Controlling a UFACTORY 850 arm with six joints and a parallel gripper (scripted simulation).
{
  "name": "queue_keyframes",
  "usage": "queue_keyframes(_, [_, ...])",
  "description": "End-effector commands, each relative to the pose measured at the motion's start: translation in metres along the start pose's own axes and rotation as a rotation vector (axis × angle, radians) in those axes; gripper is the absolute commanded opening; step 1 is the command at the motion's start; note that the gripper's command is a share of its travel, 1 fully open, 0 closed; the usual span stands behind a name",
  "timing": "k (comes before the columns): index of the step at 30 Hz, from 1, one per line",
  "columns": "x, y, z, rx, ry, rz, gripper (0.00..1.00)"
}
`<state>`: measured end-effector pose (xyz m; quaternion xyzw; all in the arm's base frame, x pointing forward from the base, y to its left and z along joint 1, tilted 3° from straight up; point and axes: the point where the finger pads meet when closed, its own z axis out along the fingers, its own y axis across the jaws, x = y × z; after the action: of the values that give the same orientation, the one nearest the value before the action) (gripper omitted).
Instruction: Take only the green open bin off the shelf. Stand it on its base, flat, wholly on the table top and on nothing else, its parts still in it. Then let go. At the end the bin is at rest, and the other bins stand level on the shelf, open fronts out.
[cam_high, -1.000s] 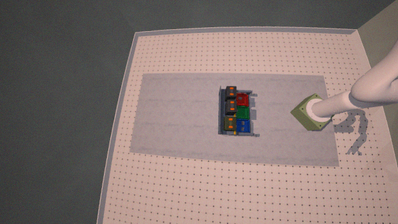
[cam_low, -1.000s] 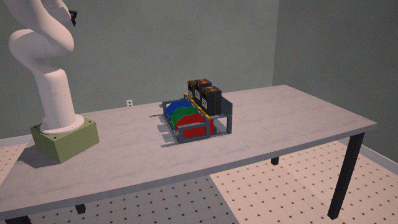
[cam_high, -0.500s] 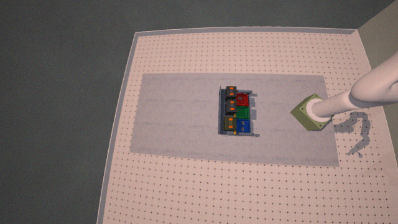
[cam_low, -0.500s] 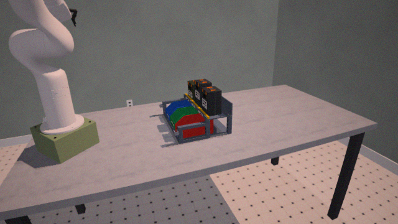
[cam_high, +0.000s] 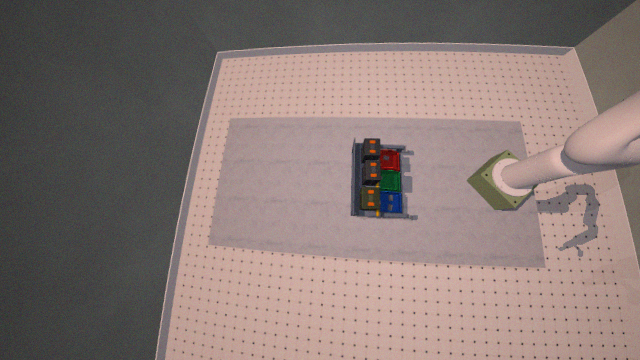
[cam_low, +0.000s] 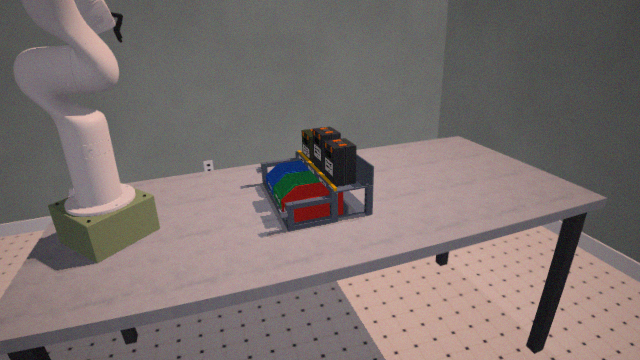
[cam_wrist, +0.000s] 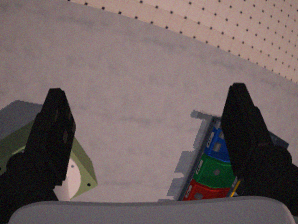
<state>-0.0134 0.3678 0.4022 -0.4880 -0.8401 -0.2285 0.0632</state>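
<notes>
The green open bin (cam_high: 390, 181) (cam_low: 295, 182) (cam_wrist: 212, 172) sits in the middle of the grey shelf's (cam_high: 356, 180) (cam_low: 367, 192) front row, between the red bin (cam_high: 390, 160) (cam_low: 312, 202) (cam_wrist: 202, 192) and the blue bin (cam_high: 391, 201) (cam_low: 281, 172) (cam_wrist: 218, 144). My gripper (cam_wrist: 147, 104) (cam_low: 118, 27) is open and empty. It hangs high above the table (cam_high: 280, 200) (cam_low: 450, 190) (cam_wrist: 133, 63), near the arm's base and far from the shelf. In the wrist view the bins show low at the right, partly behind the right finger. The gripper is out of sight in the top view.
Three dark boxes with orange marks (cam_high: 371, 170) (cam_low: 340, 160) stand in the shelf's back row. The olive robot base (cam_high: 500, 180) (cam_low: 102, 225) (cam_wrist: 81, 163) stands at one end of the table. The dotted floor (cam_high: 350, 310) lies all round the table.
</notes>
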Motion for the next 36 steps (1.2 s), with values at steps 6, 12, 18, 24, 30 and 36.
queue_keyframes(6, [0.0017, 0.0001, 0.0019, 0.036, -0.191, -0.171, 1.00])
queue_keyframes(12, [0.0017, 0.0001, 0.0019, 0.036, -0.191, -0.171, 1.00])
queue_keyframes(18, [0.0017, 0.0001, 0.0019, 0.036, -0.191, -0.171, 1.00])
queue_keyframes(24, [0.0022, -0.0001, 0.0032, 0.073, -0.383, -0.341, 1.00])
queue_keyframes(30, [0.0022, -0.0001, 0.0032, 0.073, -0.383, -0.341, 1.00])
queue_keyframes(36, [0.0022, -0.0001, 0.0033, 0.078, -0.409, -0.364, 1.00])
